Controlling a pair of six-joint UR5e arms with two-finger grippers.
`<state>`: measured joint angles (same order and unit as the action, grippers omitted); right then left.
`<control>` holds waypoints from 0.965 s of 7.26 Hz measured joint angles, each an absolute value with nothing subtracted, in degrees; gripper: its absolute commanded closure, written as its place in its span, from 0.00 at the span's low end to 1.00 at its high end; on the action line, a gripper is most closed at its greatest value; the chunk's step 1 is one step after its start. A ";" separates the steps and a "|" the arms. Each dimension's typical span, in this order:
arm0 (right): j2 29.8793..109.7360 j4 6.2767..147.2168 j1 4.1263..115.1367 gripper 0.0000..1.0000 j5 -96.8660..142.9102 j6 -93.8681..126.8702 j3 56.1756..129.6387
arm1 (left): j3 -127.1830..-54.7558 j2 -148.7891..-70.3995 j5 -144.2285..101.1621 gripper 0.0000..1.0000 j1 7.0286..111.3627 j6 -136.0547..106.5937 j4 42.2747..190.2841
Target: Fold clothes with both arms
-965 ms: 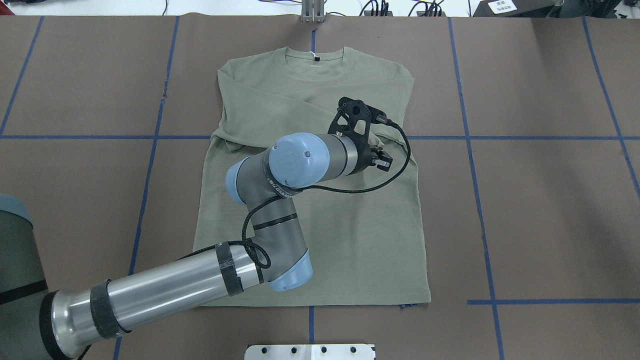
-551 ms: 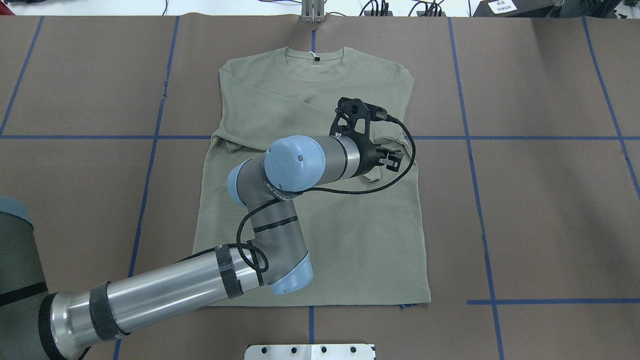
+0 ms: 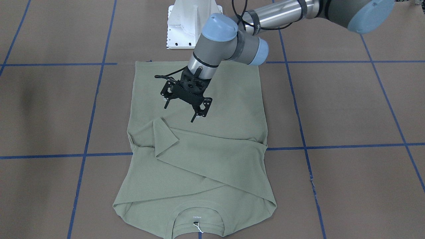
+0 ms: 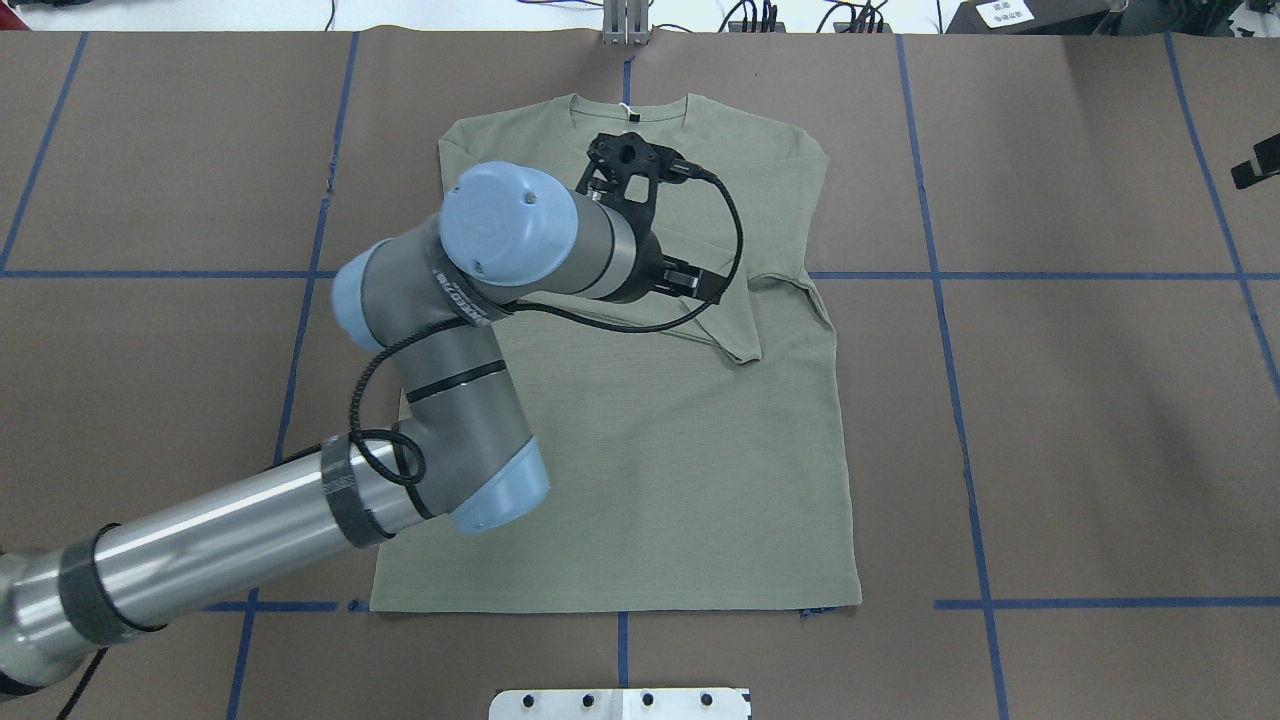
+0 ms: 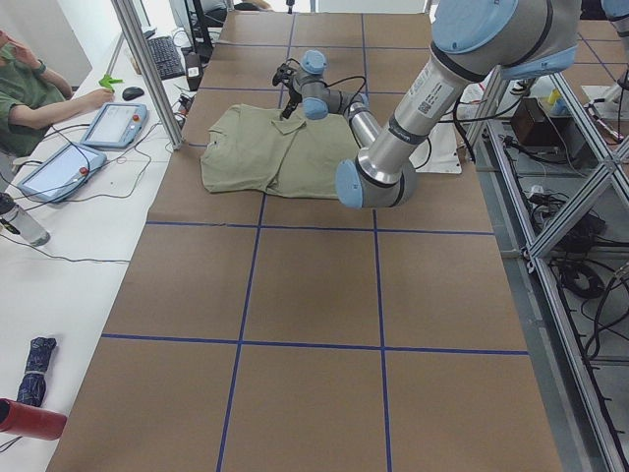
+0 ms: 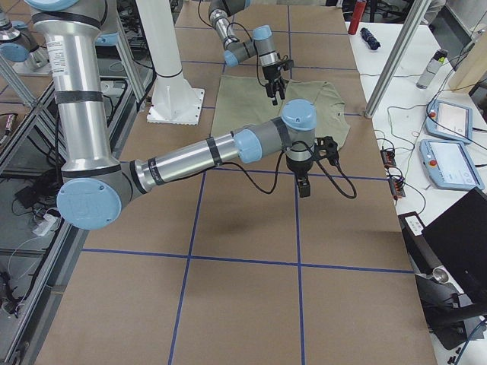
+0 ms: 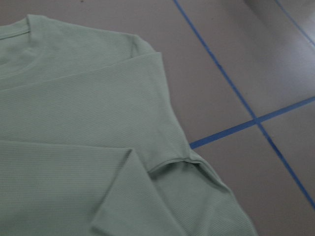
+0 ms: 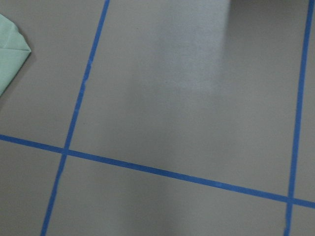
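The sage-green shirt [image 4: 680,450] lies flat on the brown table, collar at the far edge. Both sleeves are folded across the chest, and one cuff [image 4: 738,340] points toward the hem. In the front-facing view the shirt [image 3: 199,159] has its white neck label nearest the camera. My left gripper [image 3: 180,112] hovers above the shirt's middle, open and empty. The overhead view puts the left gripper [image 4: 692,282] just left of that cuff. My right gripper [image 6: 303,187] hangs over bare table to the right of the shirt. Only a black bit of the right gripper [image 4: 1256,166] shows at the overhead view's edge, so I cannot tell its state.
Blue tape lines grid the brown table cover. The white pedestal base [image 3: 189,23] stands by the shirt's hem. A metal post [image 4: 625,25] rises behind the collar. A person [image 5: 25,93] sits at a side table with tablets [image 5: 113,123].
My left arm has risen and swung back left, away from the sleeve cuff, which now lies uncovered on the shirt. A black part of the right gripper has entered at the right edge.
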<state>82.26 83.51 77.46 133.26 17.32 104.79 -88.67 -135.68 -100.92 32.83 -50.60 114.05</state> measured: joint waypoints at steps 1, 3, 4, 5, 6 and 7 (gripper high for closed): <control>79.35 82.03 73.50 0.00 132.58 22.28 104.62 | -96.44 -130.66 -101.98 0.00 35.29 -46.80 107.36; 72.29 81.26 62.00 0.01 124.28 36.61 104.81 | -107.56 -120.13 -104.45 0.00 40.07 -42.18 103.22; 68.67 82.17 55.63 0.02 118.19 43.50 104.73 | -110.73 -116.00 -105.21 0.00 41.98 -39.94 103.27; 64.65 85.54 49.58 0.05 111.93 49.07 104.45 | -112.55 -113.13 -106.25 0.00 43.85 -37.81 103.64; 60.12 91.29 44.65 0.08 106.37 53.34 103.99 | -113.31 -110.09 -108.46 0.00 46.17 -35.25 105.38; 55.72 95.46 41.23 0.12 102.44 57.08 102.14 | -113.51 -106.40 -111.17 0.00 48.71 -32.59 108.85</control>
